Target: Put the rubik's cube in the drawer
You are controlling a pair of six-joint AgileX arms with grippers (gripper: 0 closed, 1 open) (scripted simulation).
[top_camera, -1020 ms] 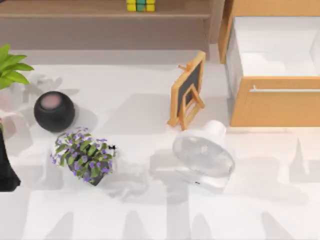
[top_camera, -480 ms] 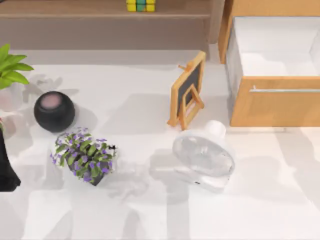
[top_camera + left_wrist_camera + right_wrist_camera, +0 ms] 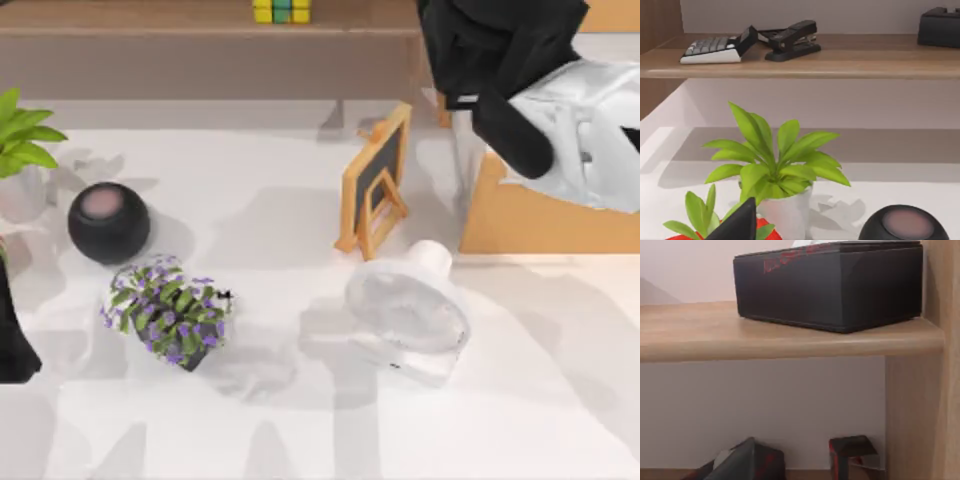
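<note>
worktop (image 3: 300, 420): white — fan, easel, plants, black sphere on it
drawer (image 3: 520, 215): far right, right arm (image 3: 520, 70) above it — end effector state: cannot tell
rubik's cube (image 3: 281, 10): on shelf (image 3: 150, 25), far edge

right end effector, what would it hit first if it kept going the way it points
Judging by the right wrist view, probably the pale back wall under the wooden shelf that carries a black box; depth is unclear.

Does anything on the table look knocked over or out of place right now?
Yes: the white fan lies tipped over on the table in front of the small chalkboard easel, but the purple flower pot stands upright.
</note>
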